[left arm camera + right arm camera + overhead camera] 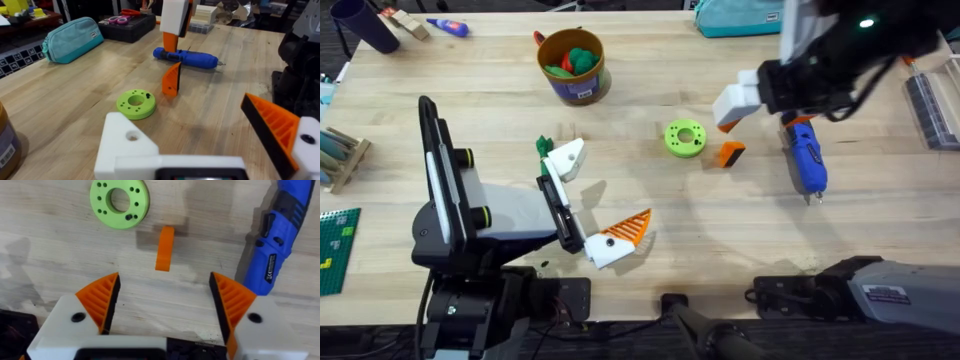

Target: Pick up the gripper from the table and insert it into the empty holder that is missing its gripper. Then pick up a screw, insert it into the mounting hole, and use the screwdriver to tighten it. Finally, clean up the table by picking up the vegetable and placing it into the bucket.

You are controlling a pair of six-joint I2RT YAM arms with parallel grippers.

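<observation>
Nothing is done yet: the right pincer [164, 307] hangs open directly over the gripper [164, 248], which stands on the bench [880, 230] untouched, the screwdriver [276, 242] just beside. The holder [129, 146] on the left pincer [210, 145] (open, one pad missing) is empty.

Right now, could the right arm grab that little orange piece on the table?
Probably yes: the right gripper hangs open just above the orange piece, nothing between them; the screwdriver lies off to one side.
</observation>
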